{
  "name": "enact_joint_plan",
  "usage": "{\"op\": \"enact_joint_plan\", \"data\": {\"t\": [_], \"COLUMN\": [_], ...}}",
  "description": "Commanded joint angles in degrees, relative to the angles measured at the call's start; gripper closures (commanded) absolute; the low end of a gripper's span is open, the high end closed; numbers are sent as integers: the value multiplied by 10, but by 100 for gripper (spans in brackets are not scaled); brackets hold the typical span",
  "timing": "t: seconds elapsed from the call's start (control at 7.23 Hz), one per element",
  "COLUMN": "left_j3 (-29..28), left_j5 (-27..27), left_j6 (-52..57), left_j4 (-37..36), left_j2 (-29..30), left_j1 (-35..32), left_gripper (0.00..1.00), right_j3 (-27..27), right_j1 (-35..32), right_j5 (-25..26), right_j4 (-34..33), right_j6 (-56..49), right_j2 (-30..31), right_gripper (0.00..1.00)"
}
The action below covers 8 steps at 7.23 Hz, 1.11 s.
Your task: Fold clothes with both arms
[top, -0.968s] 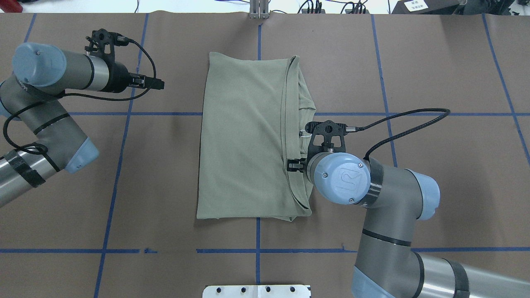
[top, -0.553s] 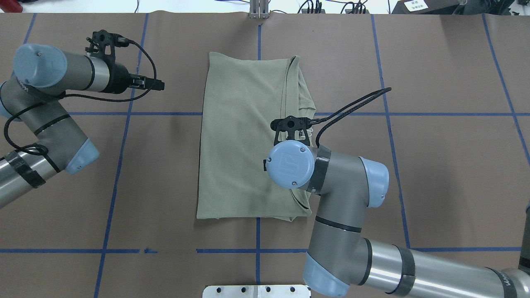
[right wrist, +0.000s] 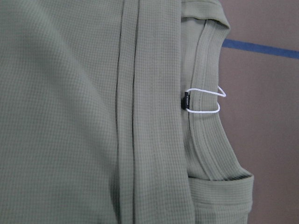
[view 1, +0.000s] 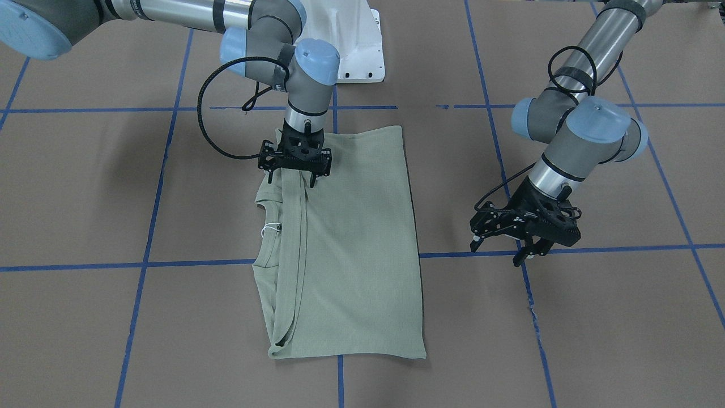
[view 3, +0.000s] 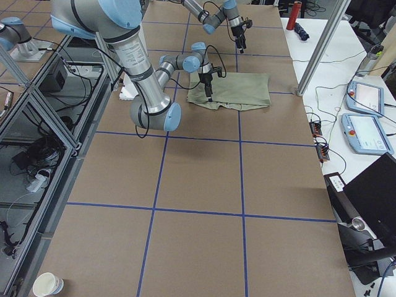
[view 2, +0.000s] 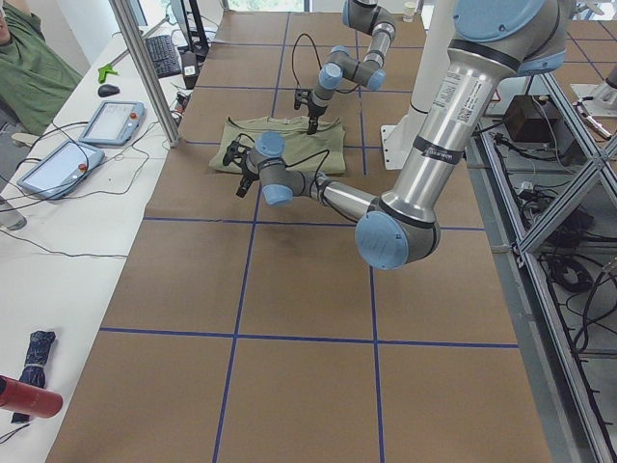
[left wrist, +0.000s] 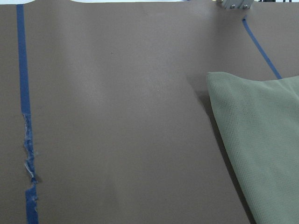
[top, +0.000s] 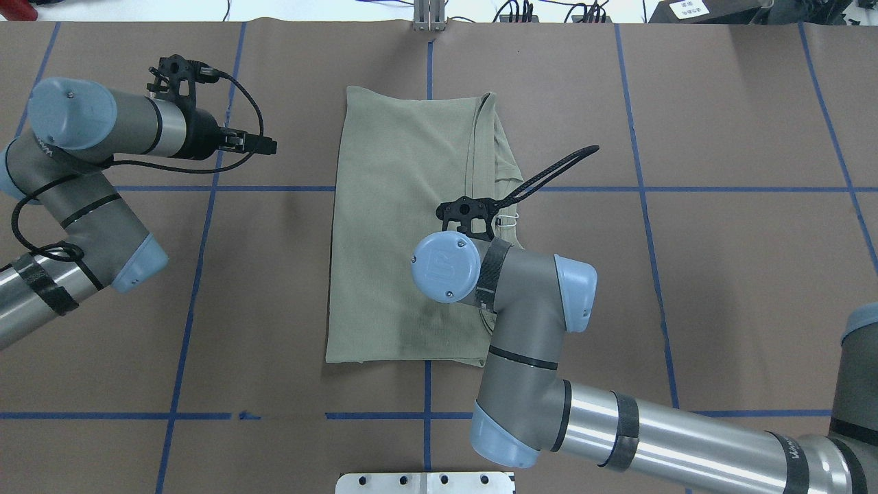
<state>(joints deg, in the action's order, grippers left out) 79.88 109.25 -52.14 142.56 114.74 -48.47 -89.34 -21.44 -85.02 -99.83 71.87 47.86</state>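
The pale sage-green shirt [top: 405,226] lies folded in a flat rectangle at the table's middle. Its ribbed neckline [right wrist: 205,140] and white string tag [right wrist: 205,100] show along its right edge. My right gripper [view 1: 291,178] points down at a slant over the folded strip near the shirt's corner closest to the robot, fingers spread and holding nothing. In the overhead view the wrist hides it. My left gripper [view 1: 501,252] is open and empty, hovering over bare table to the left of the shirt [view 1: 351,243]. It also shows in the overhead view [top: 266,144].
The white pedestal base [view 1: 354,45] stands at the robot's edge of the table. A metal bracket [top: 429,17] sits at the far edge. Blue tape lines [top: 206,189] cross the brown table cover. Tablets and cables lie on a side table [view 2: 87,135].
My right arm has swung left, from the shirt's right edge to over the folded strip. My left arm has hardly moved.
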Motion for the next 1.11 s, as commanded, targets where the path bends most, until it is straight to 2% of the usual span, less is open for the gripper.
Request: {"op": "enact_joint_plan", "data": {"t": [0.0,0.55,0.97], "left_j3": [-1,-1,-1], "left_j5": [0,-1,-1], "left_j6": [-1,-2,-3], "left_j4": [0,0,0], "left_j2": [0,0,0], "left_j1": [1,6,8], "left_gripper": [0,0,0], "right_j3": [3,-21,-105], "right_j1": [-1,-14,-23], "right_j5": [1,3,3], "right_j4": [-17,-90,-110], "right_j6": [-14,-63,-87], "right_j2": [-2,4,91], "right_gripper": [2,1,1]}}
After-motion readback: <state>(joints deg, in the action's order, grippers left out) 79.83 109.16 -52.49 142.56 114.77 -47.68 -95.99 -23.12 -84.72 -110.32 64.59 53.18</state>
